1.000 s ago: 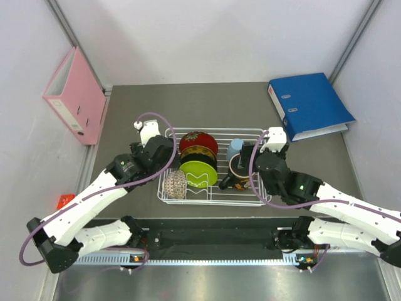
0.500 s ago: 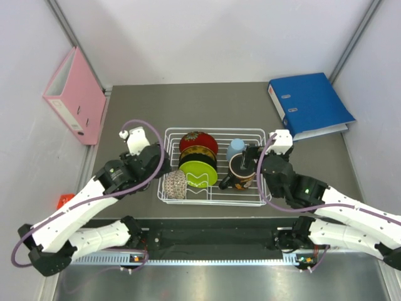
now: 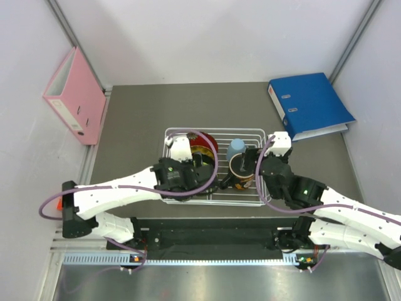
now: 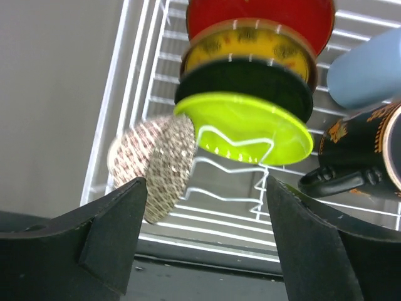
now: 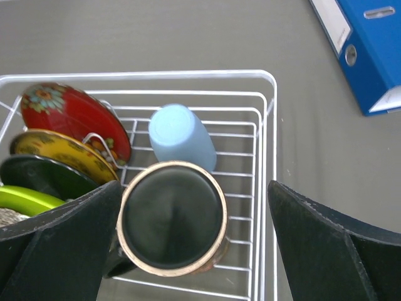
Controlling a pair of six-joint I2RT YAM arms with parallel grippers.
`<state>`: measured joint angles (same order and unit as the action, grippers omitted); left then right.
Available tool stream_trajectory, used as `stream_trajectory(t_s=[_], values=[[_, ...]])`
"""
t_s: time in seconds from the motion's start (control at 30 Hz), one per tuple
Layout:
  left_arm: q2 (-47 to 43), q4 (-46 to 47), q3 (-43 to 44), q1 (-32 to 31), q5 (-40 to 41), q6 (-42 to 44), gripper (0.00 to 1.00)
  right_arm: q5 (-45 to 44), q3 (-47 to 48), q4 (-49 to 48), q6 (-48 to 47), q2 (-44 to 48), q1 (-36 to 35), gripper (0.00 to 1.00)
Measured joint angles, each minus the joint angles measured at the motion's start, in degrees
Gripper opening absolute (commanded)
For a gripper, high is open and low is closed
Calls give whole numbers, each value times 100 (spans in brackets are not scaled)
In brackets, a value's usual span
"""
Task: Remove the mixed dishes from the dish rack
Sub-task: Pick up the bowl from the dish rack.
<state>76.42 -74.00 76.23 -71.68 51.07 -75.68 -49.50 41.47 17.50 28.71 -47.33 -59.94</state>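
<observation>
Dark mug stands straight below my right gripper, whose jaws are spread wide to either side of it. Its handle points near-left, so I judge a plain descent would bracket it. My left gripper, slightly less spread, hangs at the near-left corner of the dish rack, with the small beige net-patterned bowl and lime-green bowl on edge just ahead; the rack sits mid-worktop, toward the near edge.

Pink binder standing at upper left; blue binder lying flat at upper right; grey table between.
</observation>
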Motion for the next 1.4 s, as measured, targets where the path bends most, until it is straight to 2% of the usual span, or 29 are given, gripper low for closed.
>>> stream_trajectory(t_s=[0.17, 0.3, 0.53, 0.73, 1.4], values=[[94, -122, -629, -258, -66, -1082, 74, 4, -140, 42, 28, 46, -2, 100], [-31, -155, -953, -264, -70, -1561, 74, 2, -229, 103, 48, 170, -2, 100], [-688, -205, -1231, -269, -37, -1788, 68, 24, -323, 98, 105, 249, -2, 100], [-835, -223, -1731, -269, 26, -1790, 51, 87, -328, 105, 153, 216, -2, 100], [-1071, -153, -2214, -293, 319, -1296, 57, 203, -361, 76, 197, -9, -2, 100]])
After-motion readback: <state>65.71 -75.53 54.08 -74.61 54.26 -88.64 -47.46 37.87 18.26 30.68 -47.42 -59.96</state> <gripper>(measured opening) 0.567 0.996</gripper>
